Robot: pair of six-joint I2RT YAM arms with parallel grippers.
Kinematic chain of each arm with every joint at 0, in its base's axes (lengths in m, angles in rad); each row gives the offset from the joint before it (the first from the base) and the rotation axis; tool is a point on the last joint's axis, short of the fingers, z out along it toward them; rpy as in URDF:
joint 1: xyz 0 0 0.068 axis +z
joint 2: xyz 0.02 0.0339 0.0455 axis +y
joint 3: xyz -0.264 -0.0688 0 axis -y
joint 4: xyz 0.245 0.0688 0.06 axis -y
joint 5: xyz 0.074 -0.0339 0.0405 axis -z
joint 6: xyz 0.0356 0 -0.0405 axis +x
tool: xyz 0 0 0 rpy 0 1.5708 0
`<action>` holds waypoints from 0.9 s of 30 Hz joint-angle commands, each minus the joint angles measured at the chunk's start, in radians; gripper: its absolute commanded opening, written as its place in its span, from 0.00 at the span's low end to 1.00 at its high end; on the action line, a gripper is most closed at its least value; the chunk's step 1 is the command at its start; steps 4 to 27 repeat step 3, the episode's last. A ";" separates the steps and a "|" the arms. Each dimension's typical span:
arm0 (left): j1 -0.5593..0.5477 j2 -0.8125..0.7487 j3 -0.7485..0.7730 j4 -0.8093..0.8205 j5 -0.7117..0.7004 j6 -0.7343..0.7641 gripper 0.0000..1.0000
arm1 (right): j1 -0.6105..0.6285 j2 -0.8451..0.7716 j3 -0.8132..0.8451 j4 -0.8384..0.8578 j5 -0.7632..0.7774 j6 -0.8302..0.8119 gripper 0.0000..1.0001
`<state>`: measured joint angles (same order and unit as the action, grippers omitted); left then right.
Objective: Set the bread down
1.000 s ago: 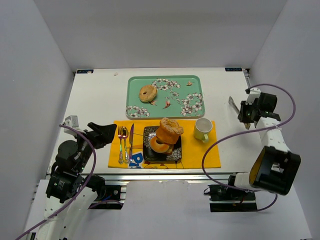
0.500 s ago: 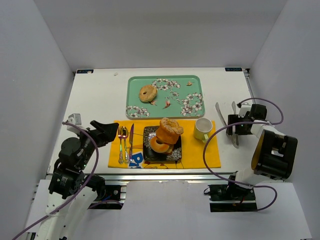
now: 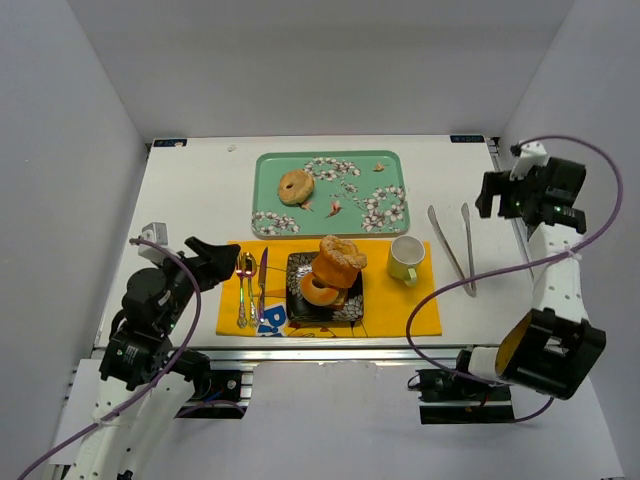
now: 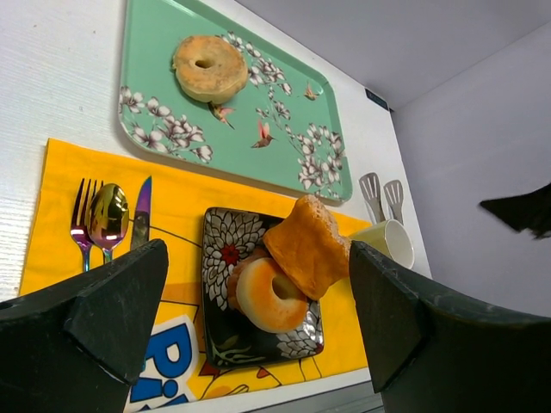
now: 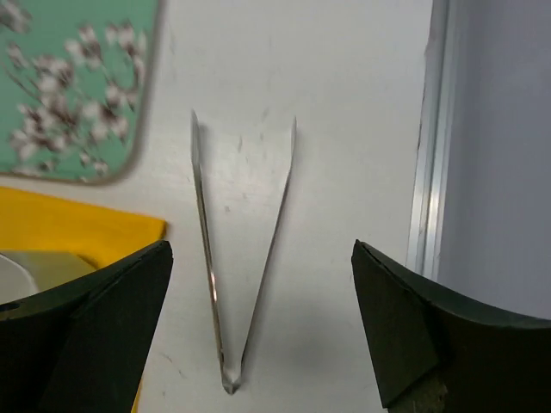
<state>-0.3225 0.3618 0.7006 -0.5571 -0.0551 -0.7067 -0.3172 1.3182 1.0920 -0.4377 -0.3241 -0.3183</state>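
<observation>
— Any writing?
— Blue "Pi" on the mat [image 3: 400, 305]; the rest is hidden.
— Bread [image 3: 340, 260]?
— Stacked on the plate [image 3: 350, 310]. Left end effector [image 4: 256, 258] and right end effector [image 5: 261, 249] both released, empty.

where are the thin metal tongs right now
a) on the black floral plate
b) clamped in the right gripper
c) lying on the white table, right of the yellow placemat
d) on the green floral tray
C: the thin metal tongs lie flat on the white table beside the yellow placemat, and the right gripper hangs open above them, holding nothing.
</observation>
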 commanded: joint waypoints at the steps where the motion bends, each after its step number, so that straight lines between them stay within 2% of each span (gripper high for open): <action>1: 0.003 0.009 0.033 0.003 0.020 0.013 0.95 | 0.035 -0.057 0.129 -0.061 -0.079 0.048 0.89; 3: 0.003 0.025 0.040 0.008 0.024 0.024 0.95 | 0.081 -0.069 0.166 -0.055 -0.101 0.094 0.90; 27: 0.003 0.025 0.040 0.008 0.024 0.024 0.95 | 0.081 -0.069 0.166 -0.055 -0.101 0.094 0.90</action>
